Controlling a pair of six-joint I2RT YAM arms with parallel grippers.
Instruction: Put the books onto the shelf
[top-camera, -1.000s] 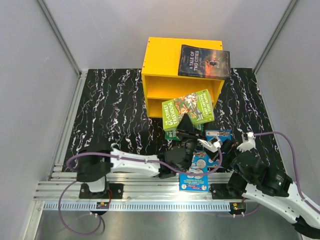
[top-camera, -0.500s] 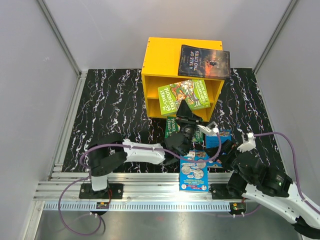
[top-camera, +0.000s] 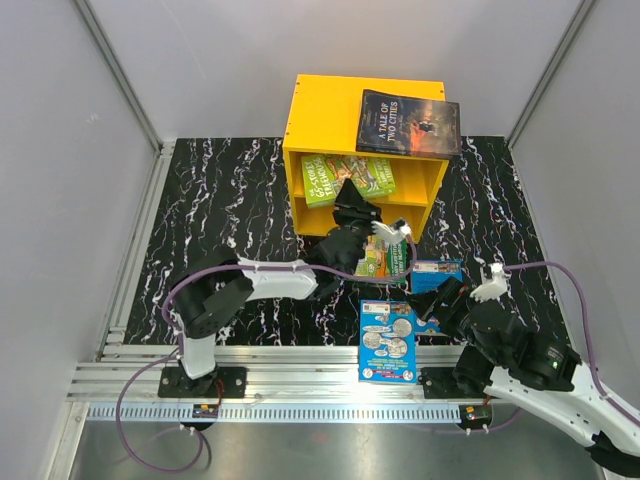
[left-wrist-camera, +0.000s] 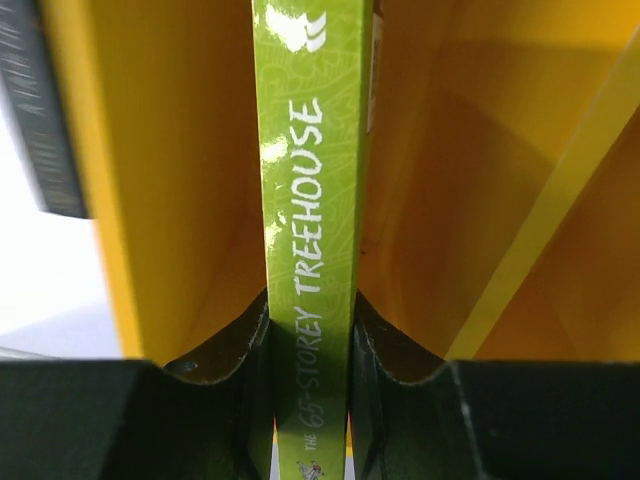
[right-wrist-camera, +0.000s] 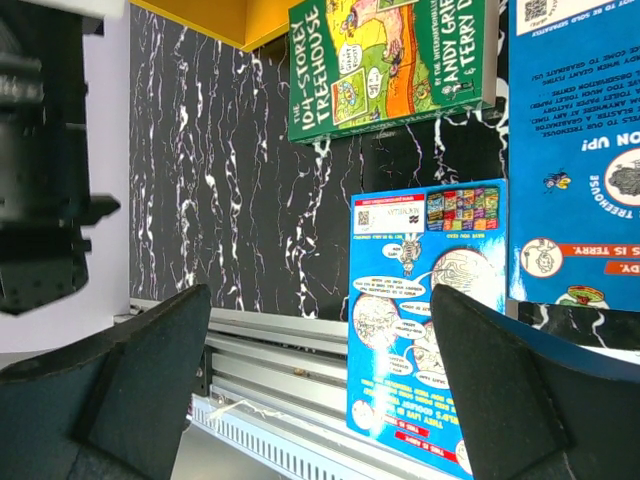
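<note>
The yellow shelf (top-camera: 330, 115) stands at the back of the table. A dark book (top-camera: 408, 122) lies on its flat top. My left gripper (top-camera: 348, 197) is shut on a green book (top-camera: 345, 175) at its spine, and the book lies partly inside the upper compartment. In the left wrist view the green spine (left-wrist-camera: 310, 220) runs between the fingers of the left gripper (left-wrist-camera: 310, 400), with yellow shelf walls (left-wrist-camera: 170, 200) on both sides. A second green book (top-camera: 386, 258) lies flat before the shelf. My right gripper (right-wrist-camera: 320, 400) stands open above the table, next to a blue book (right-wrist-camera: 425, 310).
One blue book (top-camera: 388, 342) overhangs the aluminium rail (top-camera: 280, 375) at the near edge. Another blue book (top-camera: 437, 273) lies partly under the right arm. Grey walls close in the black marbled table (top-camera: 220, 230) on three sides.
My left arm has carried the green book back from over the table into the shelf's upper compartment, uncovering the second green book. The right arm has barely moved.
</note>
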